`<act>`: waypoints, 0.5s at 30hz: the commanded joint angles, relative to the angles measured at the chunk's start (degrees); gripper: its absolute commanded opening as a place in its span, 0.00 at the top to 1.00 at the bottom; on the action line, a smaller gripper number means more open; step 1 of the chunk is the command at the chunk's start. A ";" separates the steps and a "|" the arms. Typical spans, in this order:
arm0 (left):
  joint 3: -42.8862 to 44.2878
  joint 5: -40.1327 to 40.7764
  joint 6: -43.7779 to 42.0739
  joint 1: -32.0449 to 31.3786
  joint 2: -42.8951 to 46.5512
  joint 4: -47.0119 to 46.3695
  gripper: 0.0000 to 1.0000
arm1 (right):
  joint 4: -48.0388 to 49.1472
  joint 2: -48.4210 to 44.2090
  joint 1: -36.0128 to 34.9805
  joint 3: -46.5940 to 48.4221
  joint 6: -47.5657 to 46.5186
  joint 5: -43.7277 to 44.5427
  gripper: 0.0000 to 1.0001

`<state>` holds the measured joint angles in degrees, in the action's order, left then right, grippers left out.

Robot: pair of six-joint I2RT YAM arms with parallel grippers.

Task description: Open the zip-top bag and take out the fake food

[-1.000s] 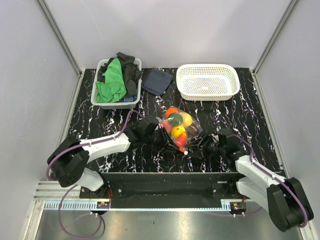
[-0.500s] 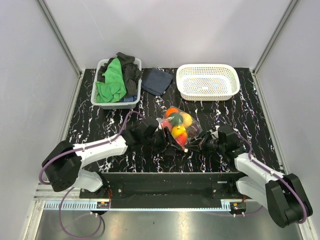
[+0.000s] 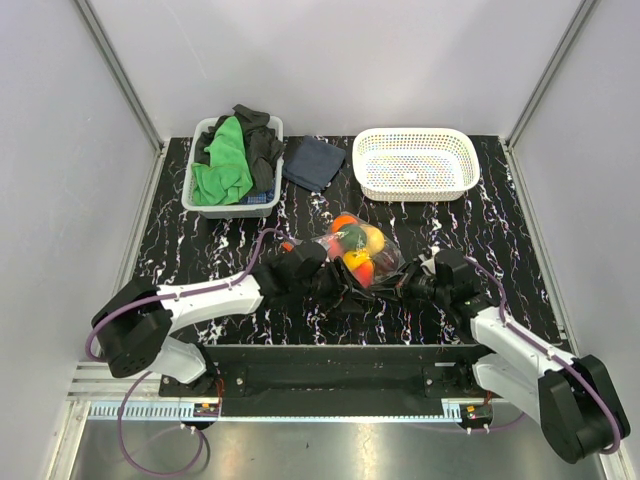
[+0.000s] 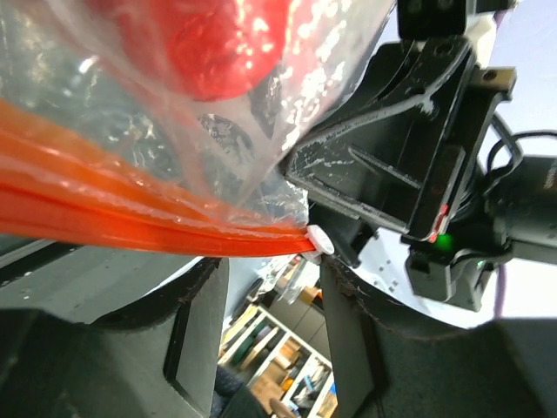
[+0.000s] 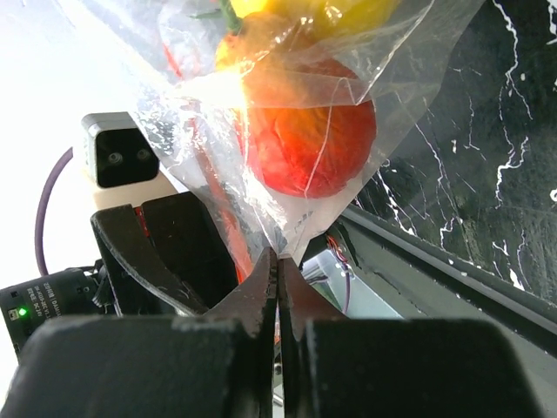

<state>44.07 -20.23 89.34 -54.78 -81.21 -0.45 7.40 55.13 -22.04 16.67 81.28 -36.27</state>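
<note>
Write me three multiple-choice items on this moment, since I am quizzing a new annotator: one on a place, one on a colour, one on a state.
1. Where does the white perforated basket stand?
A. At the far right of the table
B. At the near left corner
C. Between the arms' bases

2. What colour is the zip strip of the zip-top bag?
A. Blue
B. Red-orange
C. Green

3. In what state is the right gripper?
A. Wide open
B. Shut on nothing
C. Shut on the bag's clear plastic

Answers:
1 A, the overhead view shows it by the back edge, on the right.
2 B, the left wrist view shows the strip close up.
3 C, the right wrist view shows the fingers pressed together with the film pinched between them.
</note>
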 commanded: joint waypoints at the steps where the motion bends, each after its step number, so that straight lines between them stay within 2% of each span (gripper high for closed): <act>1: 0.31 4.06 3.64 -0.24 1.41 -3.33 0.54 | 1.30 -2.84 -0.55 -0.67 0.02 1.38 1.00; 6: 0.84 3.71 4.26 -0.59 1.58 -4.04 0.59 | 1.48 -2.58 -0.55 -1.11 -0.67 1.12 1.00; 9: 1.19 4.14 4.53 -1.11 2.90 -2.99 0.53 | 1.04 -2.40 -0.55 -1.02 -1.47 1.03 1.00; 10: 1.36 4.49 4.61 -1.46 3.07 -2.11 0.46 | 0.78 -2.66 -0.55 -1.02 -1.56 1.03 1.00; 15: 2.06 4.85 5.23 -1.64 2.03 -1.31 0.44 | -0.02 -3.37 -0.55 -1.55 -1.82 1.20 1.00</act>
<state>44.10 -16.97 93.56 -56.10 -79.81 -0.97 6.98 52.99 -22.09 15.70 80.55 -35.20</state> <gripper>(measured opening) 0.551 0.009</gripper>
